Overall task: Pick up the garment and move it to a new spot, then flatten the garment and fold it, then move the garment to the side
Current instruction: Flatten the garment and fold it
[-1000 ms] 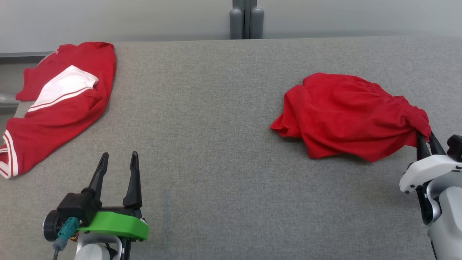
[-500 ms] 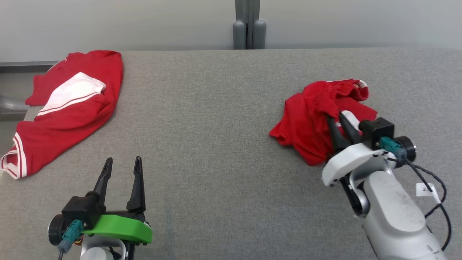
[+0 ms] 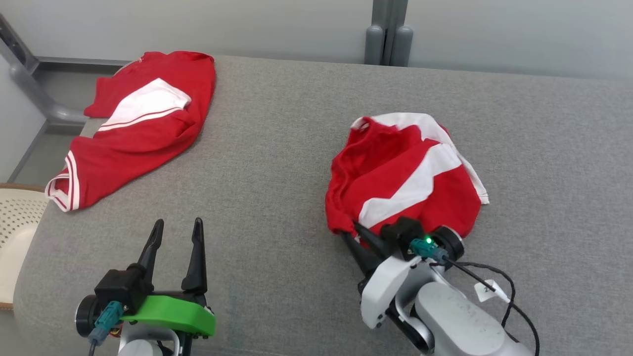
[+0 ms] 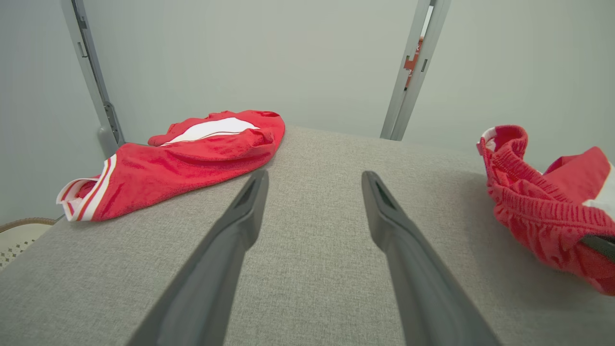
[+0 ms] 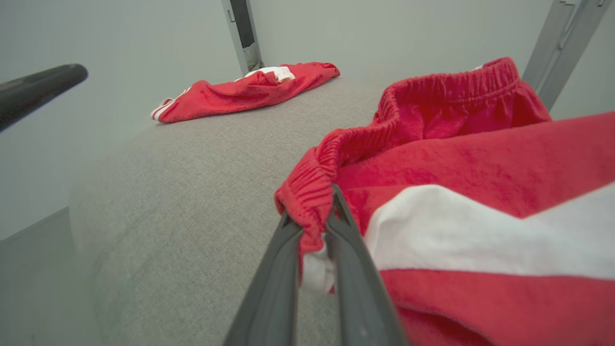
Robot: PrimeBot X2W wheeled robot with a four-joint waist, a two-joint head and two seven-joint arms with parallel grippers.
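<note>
The right gripper (image 3: 353,231) is pinching the garment (image 3: 395,168), its jaws drawn almost together with only cloth between them. In the right wrist view the gripper (image 5: 311,214) is clamping the gathered red waistband (image 5: 336,144) near one end, and a scrap of white fabric is showing between the fingers just below the pinch. The garment (image 5: 480,144), red with broad white stripes, is lying in a bunched heap on the table (image 3: 277,163), right of the middle and a little towards the back. The pinched edge is sitting at the heap's near left side.

The left gripper (image 3: 178,223) is sitting over the front left part of the table with its jaws spread wide and nothing between them. In the left wrist view this gripper (image 4: 314,178) is pointing across bare grey cloth, and the garment (image 4: 538,211) is showing at the right edge, well apart from it. One of its dark fingers (image 5: 43,84) is reaching into the upper left of the right wrist view.

The other garment (image 3: 148,123), also red and white, is lying crumpled at the table's far left corner, well apart from both grippers. A cream basket (image 3: 15,222) is standing beside the table's left edge, and a grey post (image 3: 388,34) is rising behind the far edge.
</note>
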